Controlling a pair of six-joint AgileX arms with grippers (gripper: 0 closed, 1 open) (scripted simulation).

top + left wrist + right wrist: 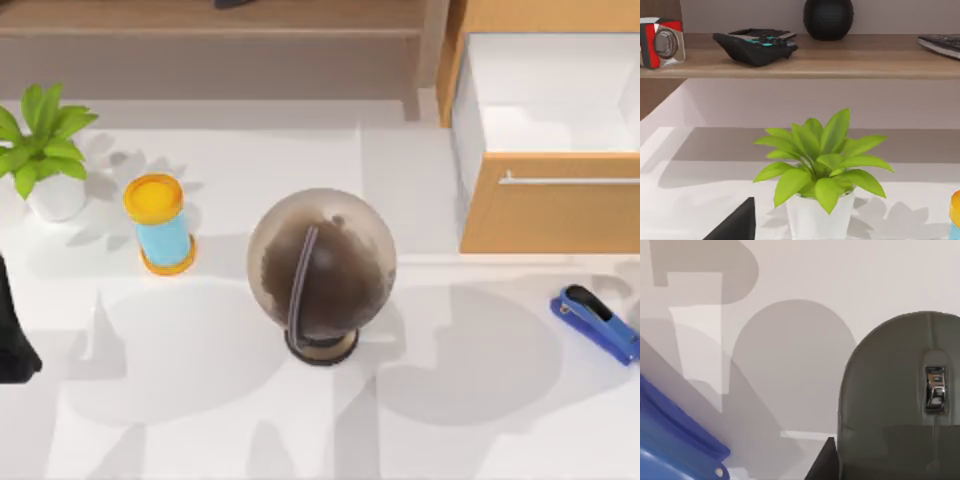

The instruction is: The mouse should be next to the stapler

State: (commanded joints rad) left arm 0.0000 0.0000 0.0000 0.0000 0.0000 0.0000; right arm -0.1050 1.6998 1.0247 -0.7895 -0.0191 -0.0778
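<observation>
Mouse (900, 390) and blue stapler (675, 440) are seen near each other in the right wrist view; gripper states cannot be told.

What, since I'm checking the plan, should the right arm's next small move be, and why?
Probably bring the mouse a little closer to the stapler: the right wrist view shows a stretch of bare table between them, so they are near but not quite side by side.

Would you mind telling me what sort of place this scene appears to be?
Probably a rendered office or study desk: a stapler and globe sit on the white table, a wooden drawer stands open, and a shelf holds a calculator.
</observation>
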